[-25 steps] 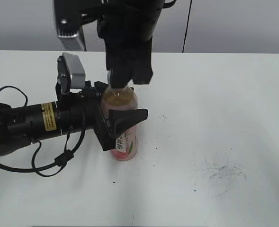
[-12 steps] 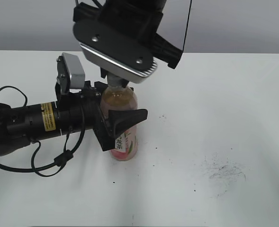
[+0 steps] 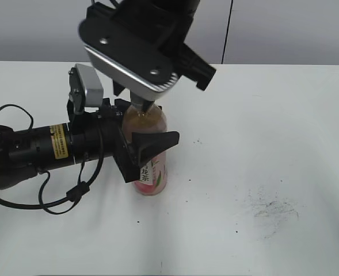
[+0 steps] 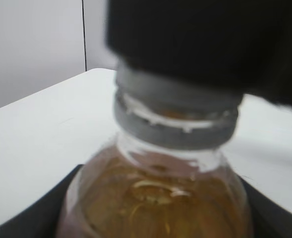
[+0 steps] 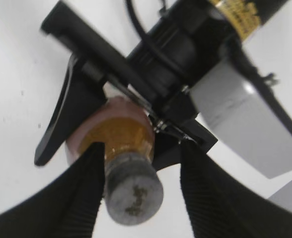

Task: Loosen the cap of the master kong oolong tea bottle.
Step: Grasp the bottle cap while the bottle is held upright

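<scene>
The tall clear plastic tea bottle [image 3: 151,164] stands left of middle, squeezed by the left gripper [image 3: 149,150]. The right gripper [image 5: 136,193] sits around the small grey ribbed cap [image 5: 134,191], maybe loosely. Next, pinch and twist.

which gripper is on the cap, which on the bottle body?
The right gripper, reaching down from above, straddles the cap. The left gripper, lying horizontally from the left, clamps the master kong oolong tea bottle around its body, above the label.
</scene>
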Robot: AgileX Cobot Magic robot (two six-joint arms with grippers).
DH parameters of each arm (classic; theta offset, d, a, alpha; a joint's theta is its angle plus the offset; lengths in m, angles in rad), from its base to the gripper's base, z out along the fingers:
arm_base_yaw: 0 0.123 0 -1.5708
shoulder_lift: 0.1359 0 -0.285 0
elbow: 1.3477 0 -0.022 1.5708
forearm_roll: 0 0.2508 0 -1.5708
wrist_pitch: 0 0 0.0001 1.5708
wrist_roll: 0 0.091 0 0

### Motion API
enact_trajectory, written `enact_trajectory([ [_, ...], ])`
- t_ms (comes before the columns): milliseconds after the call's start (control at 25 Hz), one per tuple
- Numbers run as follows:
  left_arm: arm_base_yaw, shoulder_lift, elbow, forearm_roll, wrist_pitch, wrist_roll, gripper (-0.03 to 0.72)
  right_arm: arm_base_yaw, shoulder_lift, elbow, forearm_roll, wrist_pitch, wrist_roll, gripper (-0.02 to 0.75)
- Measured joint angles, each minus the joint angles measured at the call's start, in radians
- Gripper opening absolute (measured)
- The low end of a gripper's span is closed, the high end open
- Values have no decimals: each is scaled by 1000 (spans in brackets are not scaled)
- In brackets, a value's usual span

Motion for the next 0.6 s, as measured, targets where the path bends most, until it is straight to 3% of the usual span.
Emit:
enact_trajectory([
  [160, 0, 0, 0, 0, 1, 0, 445, 5, 1, 0, 37, -5, 366, 527],
  [240, -1, 0, 0, -1, 2, 0, 445, 5, 1, 0, 32, -6, 577, 580],
  [600, -1, 0, 0, -1, 2, 0, 445, 5, 1, 0, -44, -6, 1512, 587],
])
